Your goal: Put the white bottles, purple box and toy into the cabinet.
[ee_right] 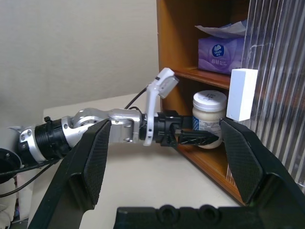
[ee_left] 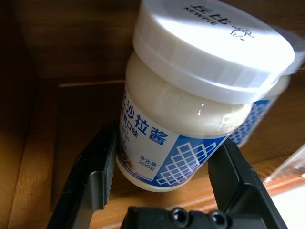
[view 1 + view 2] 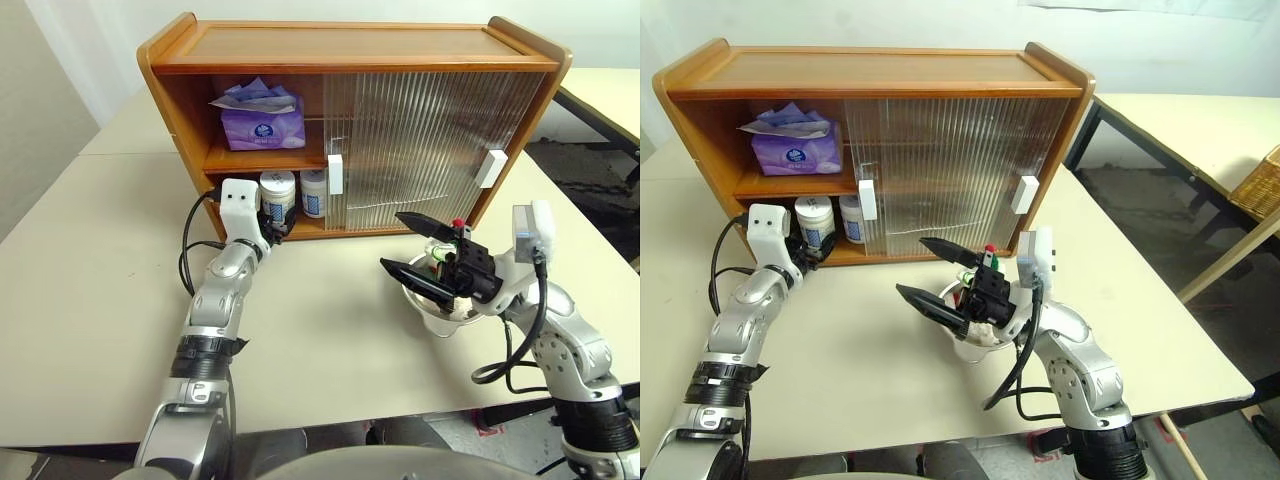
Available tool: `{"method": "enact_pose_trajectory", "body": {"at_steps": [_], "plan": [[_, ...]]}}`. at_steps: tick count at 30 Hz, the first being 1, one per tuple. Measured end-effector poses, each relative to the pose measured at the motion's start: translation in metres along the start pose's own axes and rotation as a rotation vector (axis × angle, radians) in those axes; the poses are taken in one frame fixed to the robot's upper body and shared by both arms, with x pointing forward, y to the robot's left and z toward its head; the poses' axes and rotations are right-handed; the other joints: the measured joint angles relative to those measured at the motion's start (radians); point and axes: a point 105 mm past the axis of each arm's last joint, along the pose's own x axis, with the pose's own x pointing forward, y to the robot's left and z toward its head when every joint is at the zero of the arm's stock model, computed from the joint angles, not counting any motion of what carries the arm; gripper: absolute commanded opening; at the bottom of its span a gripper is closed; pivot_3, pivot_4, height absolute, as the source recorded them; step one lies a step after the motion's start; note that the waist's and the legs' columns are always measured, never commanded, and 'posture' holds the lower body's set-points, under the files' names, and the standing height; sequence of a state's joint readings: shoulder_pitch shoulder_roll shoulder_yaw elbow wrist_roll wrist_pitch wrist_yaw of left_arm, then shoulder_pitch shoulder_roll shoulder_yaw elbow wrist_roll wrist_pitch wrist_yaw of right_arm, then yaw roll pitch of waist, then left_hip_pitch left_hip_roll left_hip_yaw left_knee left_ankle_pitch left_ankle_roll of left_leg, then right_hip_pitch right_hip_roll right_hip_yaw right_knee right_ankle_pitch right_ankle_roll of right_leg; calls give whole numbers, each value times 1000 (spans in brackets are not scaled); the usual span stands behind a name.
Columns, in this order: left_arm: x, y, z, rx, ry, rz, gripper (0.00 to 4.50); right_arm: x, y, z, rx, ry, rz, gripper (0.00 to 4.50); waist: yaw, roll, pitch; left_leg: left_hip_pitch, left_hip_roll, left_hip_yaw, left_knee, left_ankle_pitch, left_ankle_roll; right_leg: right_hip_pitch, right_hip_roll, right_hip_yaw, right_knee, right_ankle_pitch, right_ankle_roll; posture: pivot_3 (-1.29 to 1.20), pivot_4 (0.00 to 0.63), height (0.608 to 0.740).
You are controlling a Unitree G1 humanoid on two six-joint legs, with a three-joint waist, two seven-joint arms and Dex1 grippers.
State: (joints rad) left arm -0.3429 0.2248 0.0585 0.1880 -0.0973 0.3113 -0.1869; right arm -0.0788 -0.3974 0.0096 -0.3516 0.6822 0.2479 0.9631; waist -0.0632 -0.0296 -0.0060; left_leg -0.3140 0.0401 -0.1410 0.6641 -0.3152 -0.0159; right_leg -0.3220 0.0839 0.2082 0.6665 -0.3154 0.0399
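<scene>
One white bottle: lid print "NEWPIE", label "200g".

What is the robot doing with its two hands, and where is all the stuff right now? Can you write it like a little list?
left gripper: closed around a white bottle on the cabinet's lower shelf
second white bottle: lower shelf, beside the first, partly behind the sliding door
purple box: upper shelf, tissue sticking out
cabinet: left side open, ribbed door covering the right
right gripper: open, holding nothing, above the bowl
toy: in the white bowl on the table, not yet put away
</scene>
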Motion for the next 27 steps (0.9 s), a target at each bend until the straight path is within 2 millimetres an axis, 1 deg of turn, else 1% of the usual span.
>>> {"method": "enact_pose_trajectory", "body": {"at_steps": [4,13,22,24,25,26,27], "plan": [[7,3,-7,6,34,35,3110,1,0,-3,-1,11,6,4500,0,0,0,0,0,0,0,0,0,0,0,0,0,0,1,-106,0,740],[30,-5,-2,-22,32,53,3110,-4,2,-7,-6,33,38,4500,-2,-2,1,0,0,0,2,0,0,1,0,0,0,0,2,-115,0,740],[37,-4,-5,-46,31,90,3110,-10,5,-13,-4,43,37,4500,-4,-2,1,0,-1,0,4,1,1,3,0,0,0,2,3,-117,0,740],[37,-3,-5,-48,31,97,3847,-10,5,-13,-5,43,39,4500,-6,-2,1,1,-1,0,5,0,2,3,0,0,0,3,3,-116,0,740],[37,-2,-6,-48,31,102,4102,-10,5,-13,-5,44,41,4500,-8,-2,1,1,-1,0,6,0,3,3,0,0,0,3,3,-116,0,740],[37,-1,-5,-50,26,107,4464,-10,5,-14,-5,44,41,4500,-9,-2,1,1,-1,0,6,0,3,4,0,0,0,3,3,-115,0,740],[37,0,-4,-51,24,111,4486,-11,5,-14,-5,45,42,4500,-10,-2,1,1,-1,0,7,0,3,4,0,0,0,3,3,-115,0,740]]}}
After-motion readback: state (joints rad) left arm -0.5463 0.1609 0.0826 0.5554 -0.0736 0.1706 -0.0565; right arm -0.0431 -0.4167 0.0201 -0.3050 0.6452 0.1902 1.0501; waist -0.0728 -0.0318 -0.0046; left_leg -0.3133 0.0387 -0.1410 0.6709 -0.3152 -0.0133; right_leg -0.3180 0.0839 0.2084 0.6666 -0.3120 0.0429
